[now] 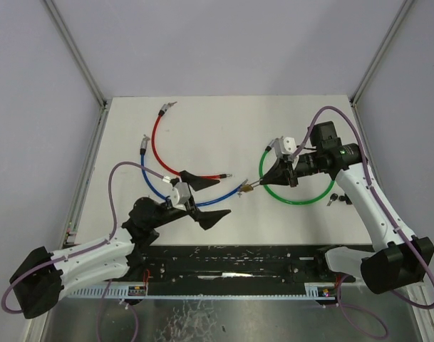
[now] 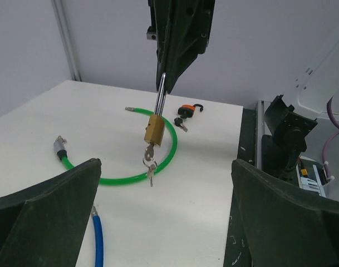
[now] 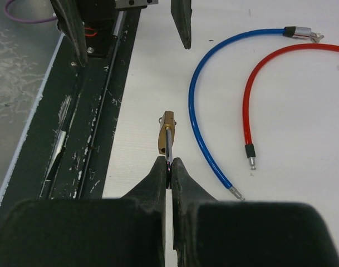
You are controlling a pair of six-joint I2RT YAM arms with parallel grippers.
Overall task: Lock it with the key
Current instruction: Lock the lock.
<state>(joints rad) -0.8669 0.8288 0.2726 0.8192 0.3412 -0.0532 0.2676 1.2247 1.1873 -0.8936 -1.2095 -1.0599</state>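
A brass padlock (image 2: 154,129) hangs by its silver shackle (image 2: 160,100) from my right gripper (image 2: 165,78), which is shut on the shackle above the white table. A key (image 2: 150,153) sticks out of the padlock's underside, with a ring and a second key dangling from it. In the right wrist view the padlock (image 3: 168,130) points away from the pinched fingertips of my right gripper (image 3: 168,164). My left gripper (image 2: 165,167) faces the padlock with its jaws wide open and nothing between them, a short way from the key. From above, the left gripper (image 1: 225,196) sits just left of the padlock (image 1: 251,188).
A green cable loop (image 1: 302,201) lies under the right gripper. A blue cable (image 1: 159,187) and a red cable (image 1: 156,139) lie at the left centre. A small orange padlock (image 2: 187,109) with keys rests beyond the green loop. A black rail (image 1: 238,260) runs along the near edge.
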